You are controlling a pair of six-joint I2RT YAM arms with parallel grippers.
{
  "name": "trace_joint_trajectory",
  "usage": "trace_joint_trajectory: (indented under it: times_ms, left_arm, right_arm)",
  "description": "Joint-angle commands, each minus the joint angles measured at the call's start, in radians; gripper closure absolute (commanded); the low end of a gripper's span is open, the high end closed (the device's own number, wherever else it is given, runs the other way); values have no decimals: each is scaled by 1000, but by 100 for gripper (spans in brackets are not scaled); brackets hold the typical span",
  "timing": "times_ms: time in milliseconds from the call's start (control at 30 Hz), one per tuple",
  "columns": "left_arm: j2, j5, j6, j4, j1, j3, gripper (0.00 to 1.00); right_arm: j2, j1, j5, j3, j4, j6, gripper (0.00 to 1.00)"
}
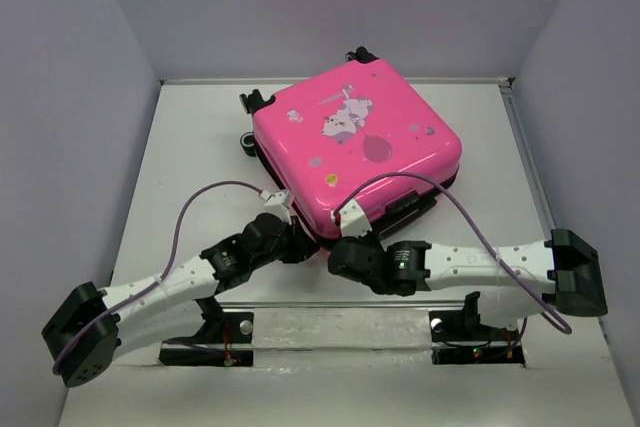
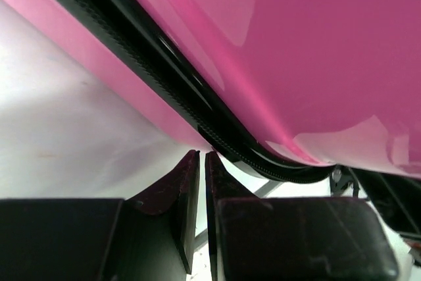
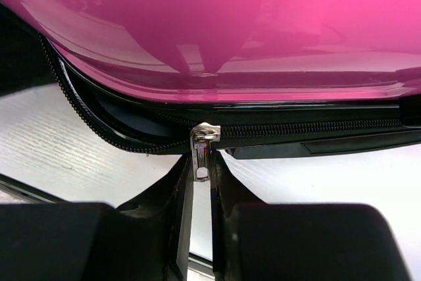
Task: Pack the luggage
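The hot-pink luggage lies flat on the table with its lid down and the cartoon print facing up. My right gripper is at its near edge, shut on the silver zipper pull. The zipper is closed to the right of the slider, and its teeth are parted to the left. My left gripper is shut and empty, just below the black zipper band at the luggage's near-left corner. In the top view both grippers, left and right, sit close together at the near edge.
White walls enclose the table on the left, right and back. The luggage's black wheels point to the far left. Purple cables arc above both arms.
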Motion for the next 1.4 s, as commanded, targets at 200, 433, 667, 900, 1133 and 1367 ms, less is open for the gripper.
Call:
trace_joint_trajectory:
  times_ms: [200, 433, 667, 900, 1133, 1367]
  left_arm:
    - [167, -66, 0, 272, -79, 215, 80]
    - [325, -63, 48, 303, -80, 401, 80]
    - [291, -40, 71, 222, -35, 403, 40]
    - [30, 33, 147, -114, 267, 403, 5]
    - [215, 233, 127, -58, 631, 606, 5]
    - [704, 342, 81, -44, 700, 988, 4]
  right_arm:
    - [-68, 190, -264, 64, 100, 50, 93]
    - [-80, 272, -246, 75, 227, 90, 93]
    - [-215, 134, 88, -187, 592, 166, 93]
    - [-278, 97, 45, -318, 729, 213, 93]
    - [-309, 97, -79, -368, 697, 193, 93]
    - [-318, 106, -105, -352, 646, 157, 93]
